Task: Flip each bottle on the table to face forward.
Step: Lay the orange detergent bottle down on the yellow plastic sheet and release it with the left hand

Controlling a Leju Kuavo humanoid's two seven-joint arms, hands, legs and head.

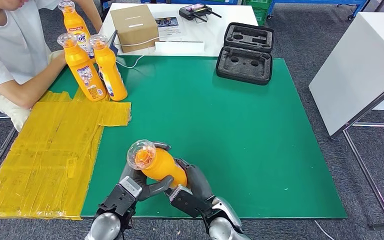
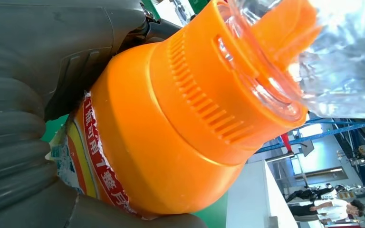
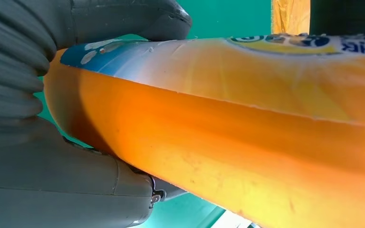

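Both hands (image 1: 167, 182) grip bottle (image 1: 161, 165) near table edge (image 1: 280, 218).

I count four orange bottles: one (image 1: 161, 166) gripped between my two hands, left hand (image 1: 139, 181) and right hand (image 1: 194, 186), and three standing together at the far left of the table, a front one (image 1: 84, 70), one (image 1: 110, 68) just beside it, and one (image 1: 76, 25) behind. One cardboard box (image 1: 134, 26), one open black foam case (image 1: 246, 52), one controller (image 1: 195, 11), one person (image 1: 10, 55).
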